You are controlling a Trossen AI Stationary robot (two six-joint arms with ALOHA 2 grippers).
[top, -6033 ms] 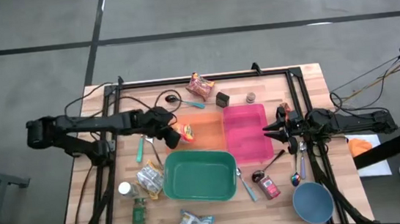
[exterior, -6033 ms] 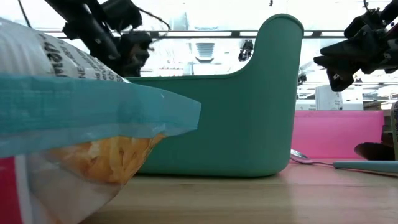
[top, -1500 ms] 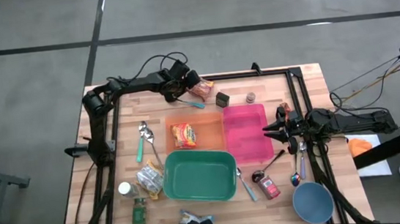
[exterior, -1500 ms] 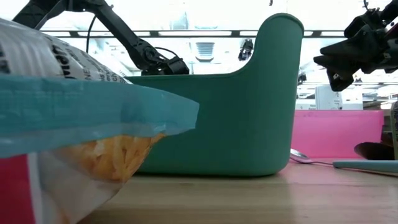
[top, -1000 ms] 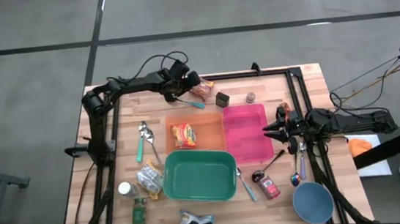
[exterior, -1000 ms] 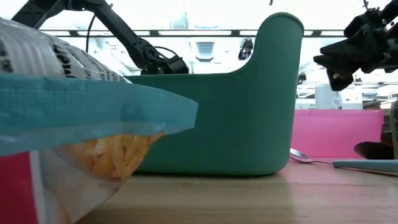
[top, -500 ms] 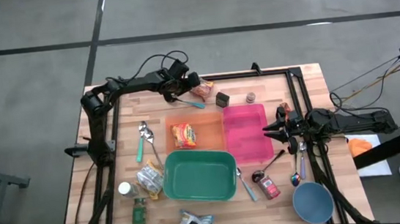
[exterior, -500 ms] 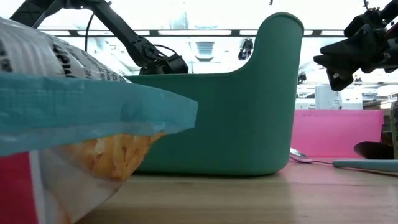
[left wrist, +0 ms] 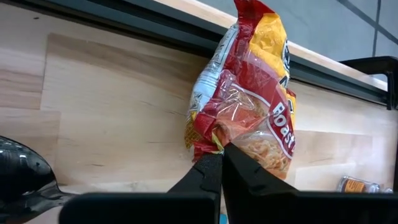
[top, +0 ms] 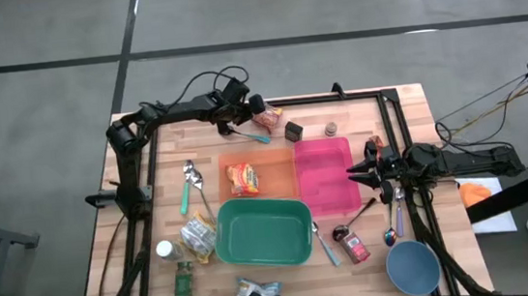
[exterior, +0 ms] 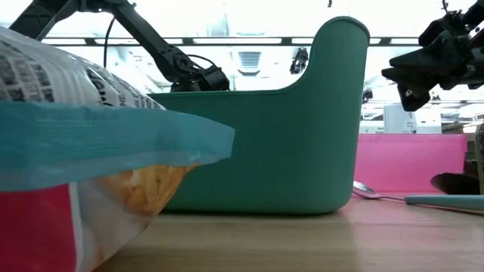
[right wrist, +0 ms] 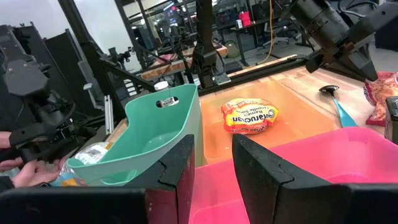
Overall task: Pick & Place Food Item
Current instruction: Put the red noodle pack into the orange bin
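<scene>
Since the left gripper point(left wrist: 217, 160) is pinched tight on the lower edge of the red snack bag point(top: 266, 119) at top centre of the table, a lift looks next. Right gripper point(top: 354, 169) waits part-open over the pink bin point(top: 327, 188), centre-right.

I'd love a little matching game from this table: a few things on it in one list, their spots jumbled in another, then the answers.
1. noodle packet
2. red snack bag
3. blue bowl
4. left claw

A. at the table's near right corner
B. in the orange tray
C. at the far edge, pinched by a claw
D. shut on the red snack bag

Pairs: 1-B, 2-C, 3-A, 4-D
</scene>
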